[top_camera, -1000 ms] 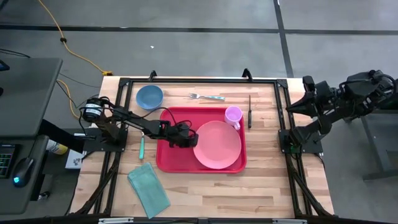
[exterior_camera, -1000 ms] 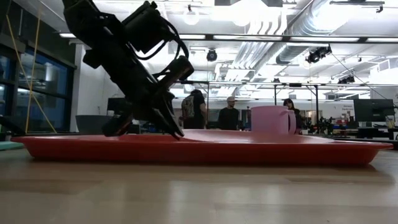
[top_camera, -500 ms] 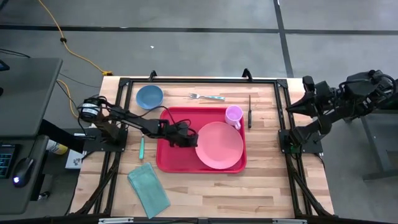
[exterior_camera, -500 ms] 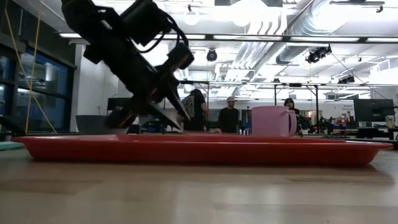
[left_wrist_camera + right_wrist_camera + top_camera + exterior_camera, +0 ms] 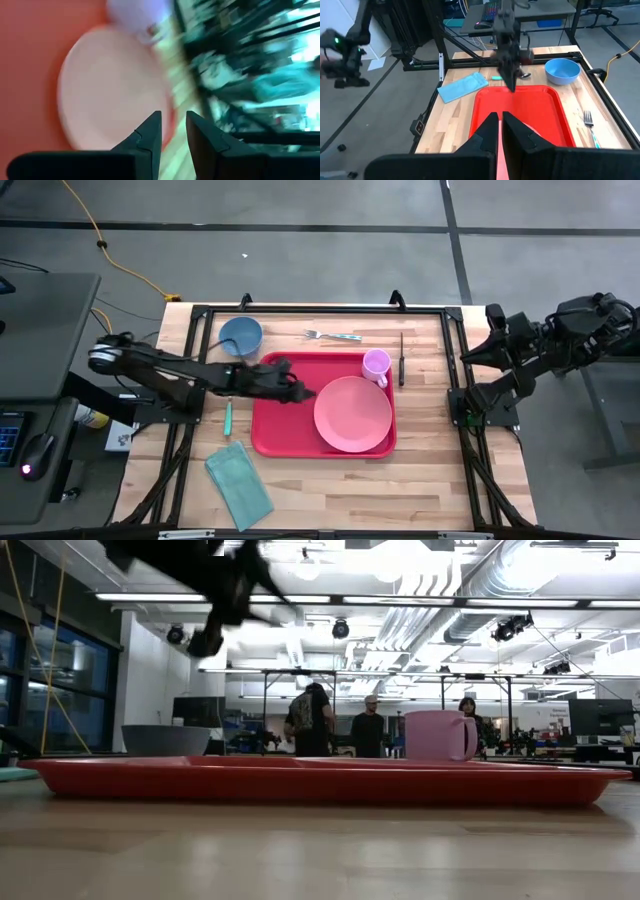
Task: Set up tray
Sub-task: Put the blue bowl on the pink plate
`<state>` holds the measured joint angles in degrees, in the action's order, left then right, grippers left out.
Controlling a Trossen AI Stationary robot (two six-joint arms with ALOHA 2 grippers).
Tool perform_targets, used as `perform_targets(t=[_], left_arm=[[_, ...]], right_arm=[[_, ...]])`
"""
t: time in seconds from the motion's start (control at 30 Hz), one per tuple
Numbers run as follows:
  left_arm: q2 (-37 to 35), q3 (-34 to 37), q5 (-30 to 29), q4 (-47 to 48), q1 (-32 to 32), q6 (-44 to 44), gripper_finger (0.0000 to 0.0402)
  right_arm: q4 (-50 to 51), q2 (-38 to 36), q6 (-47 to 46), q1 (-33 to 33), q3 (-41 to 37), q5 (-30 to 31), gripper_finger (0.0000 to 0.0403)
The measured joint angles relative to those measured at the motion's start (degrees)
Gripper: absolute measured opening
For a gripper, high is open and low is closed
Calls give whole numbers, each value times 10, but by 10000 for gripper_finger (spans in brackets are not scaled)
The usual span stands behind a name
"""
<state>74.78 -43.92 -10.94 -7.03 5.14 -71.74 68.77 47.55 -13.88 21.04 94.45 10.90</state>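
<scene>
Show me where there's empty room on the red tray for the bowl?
The tray's left part is bare, between its left rim and the pink plate. The left gripper hangs above it. The right side is crowded by plate and pink cup.

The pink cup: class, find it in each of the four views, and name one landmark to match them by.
High view: the pink cup stands in the red tray's far right corner.
Low view: pink cup right of centre, behind the tray rim.
Left wrist view: blurred pale cup at the top, beside the pink plate.
Right wrist view: not in it.
Shared landmark: the red tray.
</scene>
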Motion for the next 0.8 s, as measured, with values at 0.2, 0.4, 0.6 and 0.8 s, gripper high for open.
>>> perform_targets(t=[0.2, 0.4, 0.6, 0.8], left_arm=[[-122, -1, -140, 38, 35, 72, 119], [-253, -7, -227, 69, 39, 199, 120], [-320, -122, -223, 171, 39, 367, 120], [-311, -343, -235, 490, 39, 449, 120]], right_arm=[[0, 1, 5, 0, 0, -4, 0], [0, 1, 9, 0, 0, 10, 0], [-1, 1, 3, 0, 0, 63, 0], [-2, 1, -22, 0, 0, 127, 0]])
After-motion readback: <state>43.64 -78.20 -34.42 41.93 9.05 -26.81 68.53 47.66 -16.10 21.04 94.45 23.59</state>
